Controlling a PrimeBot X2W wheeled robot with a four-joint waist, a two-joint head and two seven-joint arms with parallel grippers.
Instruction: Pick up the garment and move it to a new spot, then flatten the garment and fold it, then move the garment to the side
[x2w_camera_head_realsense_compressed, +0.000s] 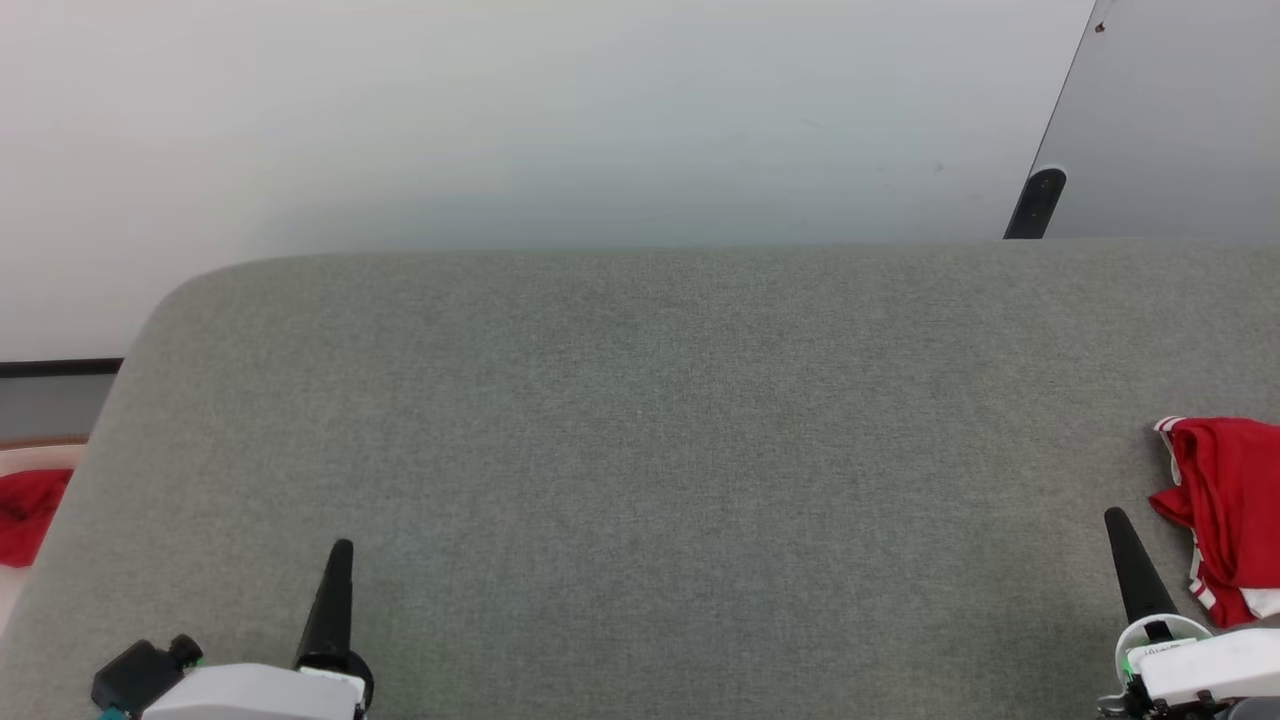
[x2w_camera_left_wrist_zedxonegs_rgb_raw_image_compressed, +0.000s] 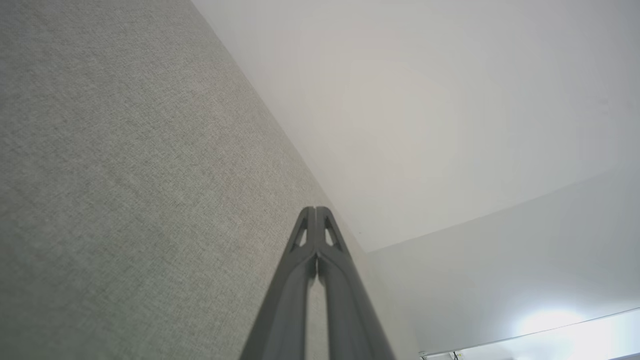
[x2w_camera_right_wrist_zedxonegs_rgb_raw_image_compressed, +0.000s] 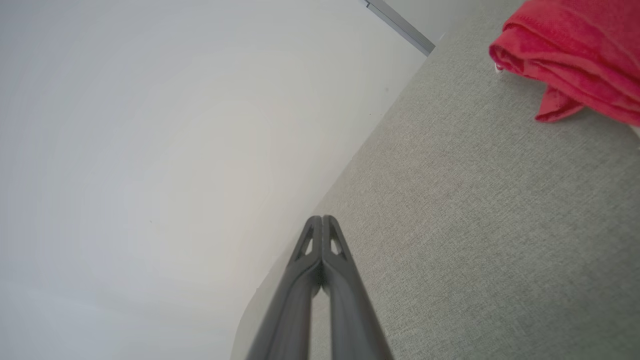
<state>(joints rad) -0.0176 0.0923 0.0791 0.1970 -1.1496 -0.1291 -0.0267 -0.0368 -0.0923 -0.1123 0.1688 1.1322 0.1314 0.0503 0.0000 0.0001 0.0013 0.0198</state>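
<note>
I find the folded red, white-trimmed jersey garment (x2w_camera_head_realsense_compressed: 1225, 500) on the grey fabric surface (x2w_camera_head_realsense_compressed: 640, 450) near my right gripper (x2w_camera_head_realsense_compressed: 1114, 516). That and my left gripper (x2w_camera_head_realsense_compressed: 342, 546): fingers pinched together, empty.

left end effector (x2w_camera_head_realsense_compressed: 341, 550): closed, pointing forward | right end effector (x2w_camera_head_realsense_compressed: 1115, 518): closed, pointing forward
</note>
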